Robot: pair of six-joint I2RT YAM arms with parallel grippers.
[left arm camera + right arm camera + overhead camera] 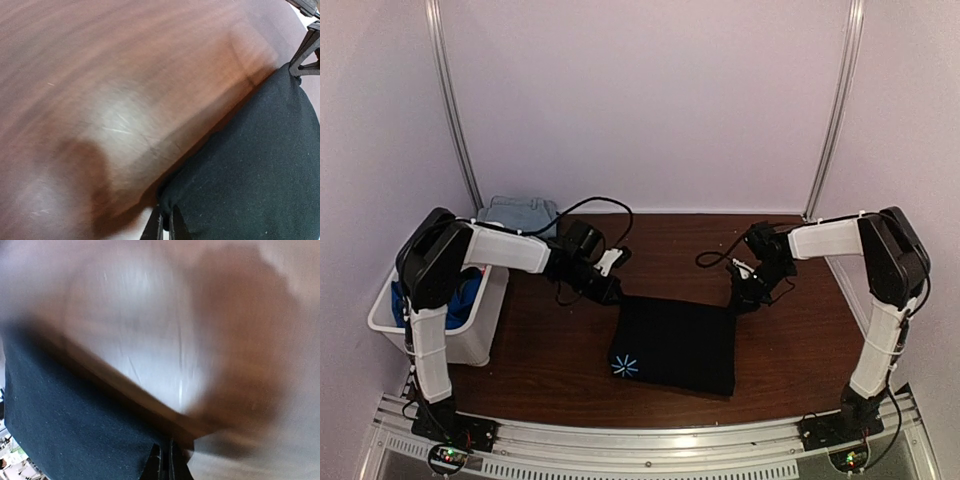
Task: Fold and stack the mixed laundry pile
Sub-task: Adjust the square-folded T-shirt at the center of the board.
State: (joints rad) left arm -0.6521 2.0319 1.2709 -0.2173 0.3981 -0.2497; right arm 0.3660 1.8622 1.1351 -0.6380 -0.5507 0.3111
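Now left gripper [609,292] and right gripper [736,300] each pinch one far corner of the single black cloth [675,345].

You're in a robotics lab test cell, plain pale panel walls [650,100] boxing in your dark wood bench [550,360], metal corner posts [453,110], your left arm [510,248] and right arm [825,240] bolted to an aluminium rail [640,448], loose black cables [595,204]
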